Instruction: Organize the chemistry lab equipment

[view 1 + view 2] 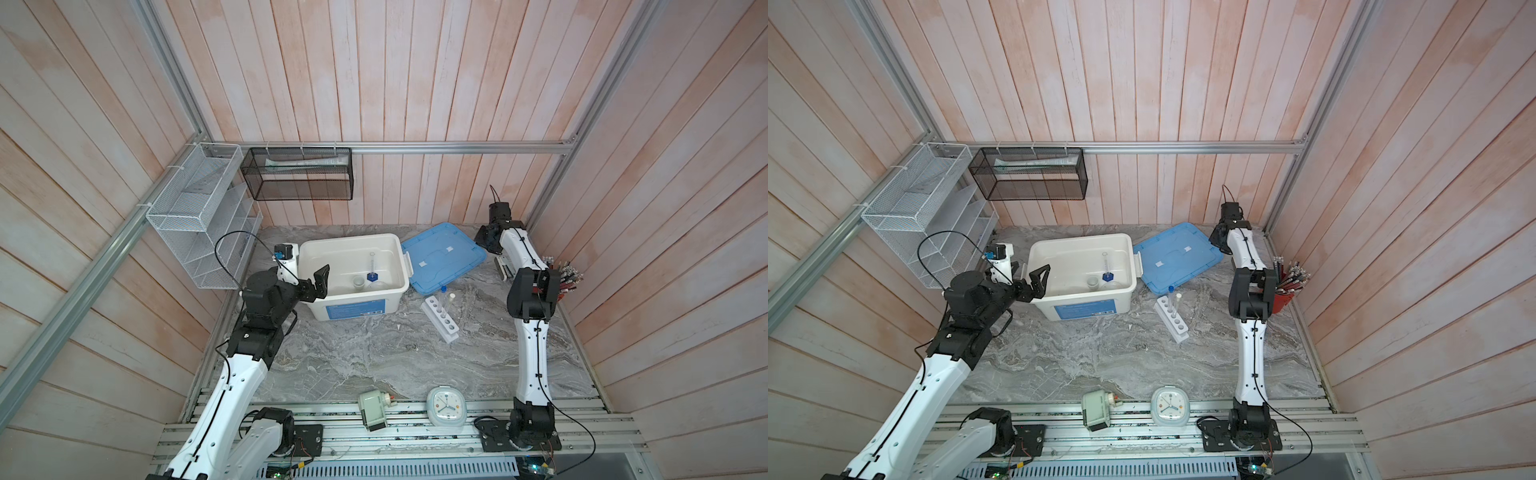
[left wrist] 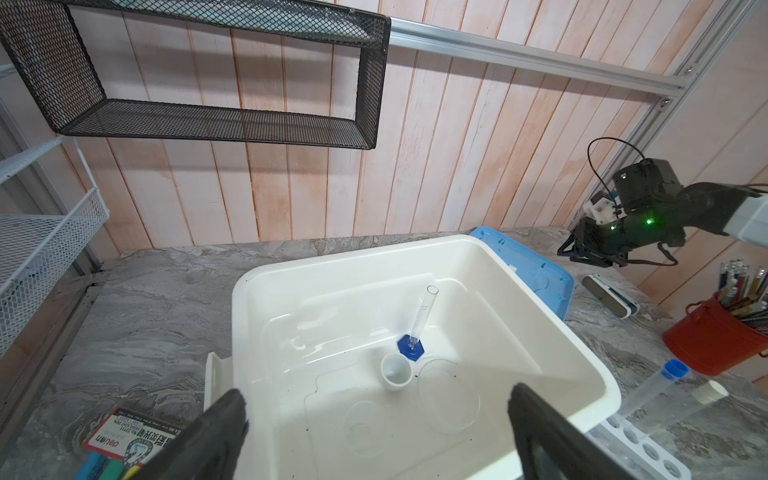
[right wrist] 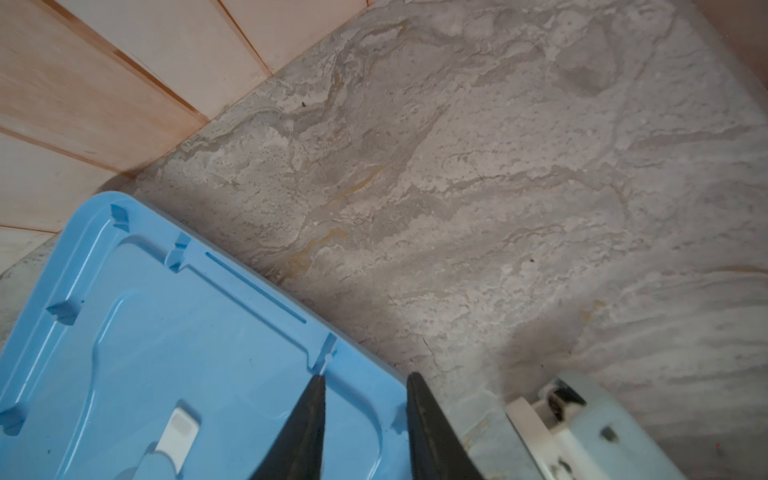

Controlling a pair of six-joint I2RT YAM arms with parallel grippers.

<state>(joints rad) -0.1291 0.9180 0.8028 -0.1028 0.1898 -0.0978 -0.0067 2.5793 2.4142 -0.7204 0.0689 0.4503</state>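
A white bin [image 1: 353, 240] is set at the far middle of the table [image 1: 374, 361], with its blue lid [image 1: 442, 257] laid flat just to its right. Inside the bin a clear cylinder [image 2: 422, 316] on a blue base, a round clear dish [image 2: 449, 399] and a small cup [image 2: 397, 372] are seen. Outside, near and right of the bin, the white rack [image 1: 448, 330] is found, with a blue-capped tube [image 2: 650, 390] and a white-capped tube [image 2: 685, 409] stood in its far end. The rack is judged light and stiff but top-heavy with the tubes, and best taken low across its long sides. The tubes are judged thin, slick and easily cracked, best pinched just under the cap. The left gripper [image 1: 313, 286] is held wide open at the bin's left rim, well apart from the rack, with the bin between. The right gripper [image 3: 365, 376] is hung over the lid's far right edge, narrowly parted, with nothing seen clamped; the rack lies nearer and to its left
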